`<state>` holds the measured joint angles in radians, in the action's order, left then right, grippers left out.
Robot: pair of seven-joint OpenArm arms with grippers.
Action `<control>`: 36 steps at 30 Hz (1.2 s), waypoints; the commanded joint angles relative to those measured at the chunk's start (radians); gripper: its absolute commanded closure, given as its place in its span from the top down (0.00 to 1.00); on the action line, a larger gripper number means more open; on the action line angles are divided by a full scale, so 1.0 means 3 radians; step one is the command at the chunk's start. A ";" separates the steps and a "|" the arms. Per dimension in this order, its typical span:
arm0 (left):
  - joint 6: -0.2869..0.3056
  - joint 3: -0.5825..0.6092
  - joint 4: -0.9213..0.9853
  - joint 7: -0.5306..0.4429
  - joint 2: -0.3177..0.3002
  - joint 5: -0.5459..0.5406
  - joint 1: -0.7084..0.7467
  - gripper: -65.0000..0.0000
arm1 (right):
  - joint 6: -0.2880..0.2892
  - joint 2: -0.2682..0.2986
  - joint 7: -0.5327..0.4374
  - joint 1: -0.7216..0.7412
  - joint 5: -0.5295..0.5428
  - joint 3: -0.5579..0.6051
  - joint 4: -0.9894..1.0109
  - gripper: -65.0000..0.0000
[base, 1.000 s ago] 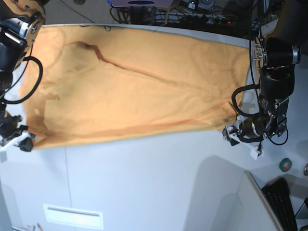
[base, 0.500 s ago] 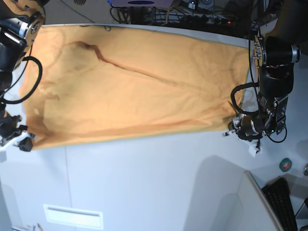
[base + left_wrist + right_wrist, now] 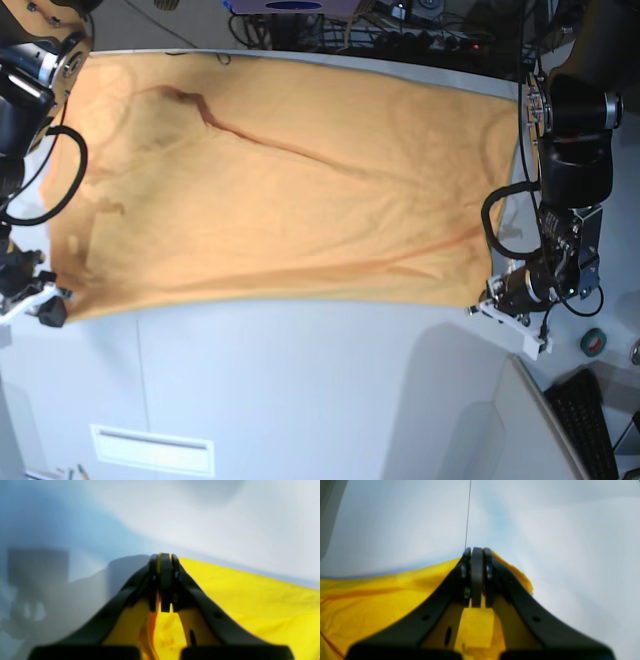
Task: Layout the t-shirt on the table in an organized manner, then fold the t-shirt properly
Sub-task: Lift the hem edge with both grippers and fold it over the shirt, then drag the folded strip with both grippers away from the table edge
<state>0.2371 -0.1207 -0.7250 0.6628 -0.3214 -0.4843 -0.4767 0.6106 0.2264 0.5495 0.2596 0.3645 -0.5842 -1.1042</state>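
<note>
The orange-yellow t-shirt (image 3: 270, 185) lies spread across the white bench (image 3: 300, 390), each near corner pinched in pressed-together jaws of the left gripper (image 3: 165, 557) and right gripper (image 3: 477, 551), with what looks like a keyboard (image 3: 590, 425) and tape roll (image 3: 594, 342) off to one side.

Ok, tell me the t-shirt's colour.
Plain orange-yellow t-shirt, no print showing; clearest in the base view.
</note>
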 commanded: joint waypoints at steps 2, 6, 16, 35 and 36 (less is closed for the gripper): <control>0.0015 -0.0014 -0.0128 -0.0038 -0.0051 -0.0030 -0.0086 0.00 | 0.0018 0.0061 -0.0080 0.0068 0.0066 -0.0009 -0.0050 0.00; 0.0015 -0.0019 -0.0348 -0.0038 -0.0046 -0.0035 -0.0086 0.00 | 0.0018 0.0061 -0.0085 0.0089 0.0066 -0.0009 -0.0050 0.00; 0.0005 -0.0014 -0.0588 -0.0033 0.0051 -0.0035 -0.0250 0.00 | 0.0018 0.0158 -0.0341 0.0308 0.0071 0.0298 0.0272 0.00; 0.0020 0.0011 -0.0593 -0.0038 0.0066 -0.0010 0.0159 0.00 | 0.0008 0.0184 -0.0505 0.0114 0.0066 0.0405 0.0466 0.00; 0.0020 0.0011 -0.0593 -0.0038 0.0061 -0.0010 0.0205 0.00 | 0.0008 0.0189 -0.0499 0.0063 0.0066 0.0411 0.0451 0.00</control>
<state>0.2367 -0.1143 -0.8825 0.6689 -0.2886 -0.4740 -0.3870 0.6094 0.2630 0.4213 0.2604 0.3656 -0.4599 -0.9497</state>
